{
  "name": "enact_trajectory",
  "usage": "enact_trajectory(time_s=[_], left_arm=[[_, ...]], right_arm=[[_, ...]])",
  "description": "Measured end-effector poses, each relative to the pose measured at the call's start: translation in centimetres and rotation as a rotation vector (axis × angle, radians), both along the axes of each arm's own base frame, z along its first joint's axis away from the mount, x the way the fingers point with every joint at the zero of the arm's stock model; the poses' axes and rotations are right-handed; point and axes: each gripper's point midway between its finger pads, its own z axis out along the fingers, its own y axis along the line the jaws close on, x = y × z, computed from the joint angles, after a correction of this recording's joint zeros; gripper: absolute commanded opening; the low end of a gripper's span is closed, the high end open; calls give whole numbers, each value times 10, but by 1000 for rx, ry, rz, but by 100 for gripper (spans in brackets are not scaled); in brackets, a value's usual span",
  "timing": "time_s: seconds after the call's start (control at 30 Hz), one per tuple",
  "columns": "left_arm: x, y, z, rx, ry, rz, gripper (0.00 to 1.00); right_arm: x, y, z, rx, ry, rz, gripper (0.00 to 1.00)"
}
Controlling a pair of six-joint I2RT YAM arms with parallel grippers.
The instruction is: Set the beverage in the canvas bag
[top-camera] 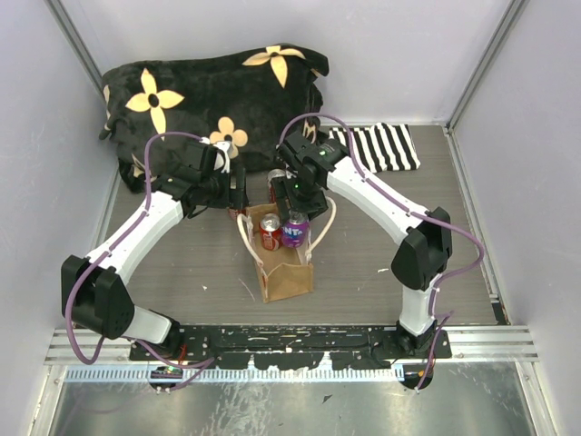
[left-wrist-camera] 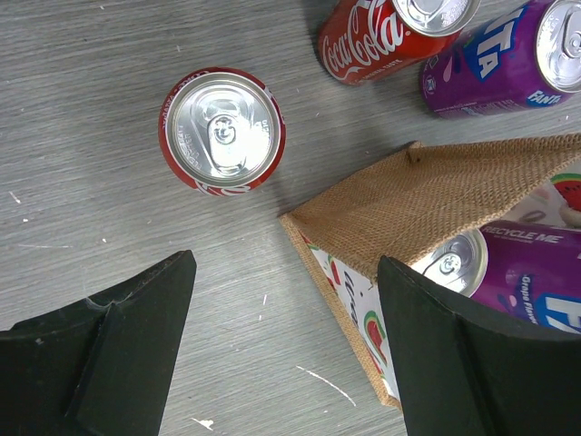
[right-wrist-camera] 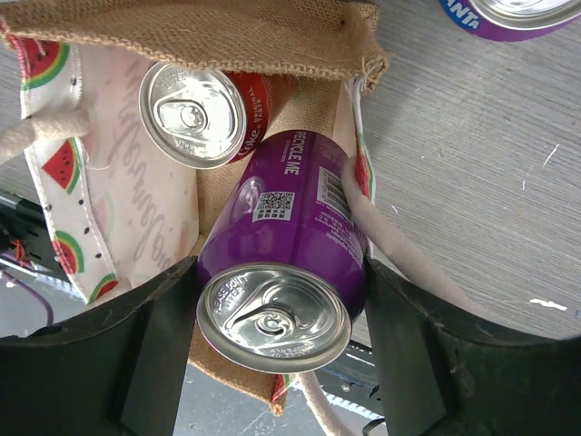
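The right gripper (right-wrist-camera: 281, 309) is clamped on a purple can (right-wrist-camera: 281, 209), one finger pressed to each side. The can is held tilted, its top toward the wrist and its lower end past the rim of the bag (right-wrist-camera: 200, 32), so that it can be lowered in beside the red can (right-wrist-camera: 192, 113) standing inside the bag; a cream handle (right-wrist-camera: 399, 245) of the bag lies against the purple can's side and could be dragged in with it, so a slow descent is judged wise. The left gripper (left-wrist-camera: 289, 291) is held with its fingers wide apart and nothing gripped, just outside one corner of the bag; it is judged to be placed there to steady the bag, though contact cannot be told. Near that corner a loose red can (left-wrist-camera: 222, 132) stands on the table (left-wrist-camera: 82, 200); a cola can (left-wrist-camera: 372, 41) and a second purple can (left-wrist-camera: 499, 64) are seen beyond the bag, presumably awaiting their turn.
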Motion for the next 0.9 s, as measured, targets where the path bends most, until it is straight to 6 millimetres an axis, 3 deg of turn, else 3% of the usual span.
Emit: enact_trajectory(time_s=[0.9], left_arm=[[1, 0, 1, -1, -4, 0, 88]], right_arm=[[2, 5, -75, -88, -20, 32, 1]])
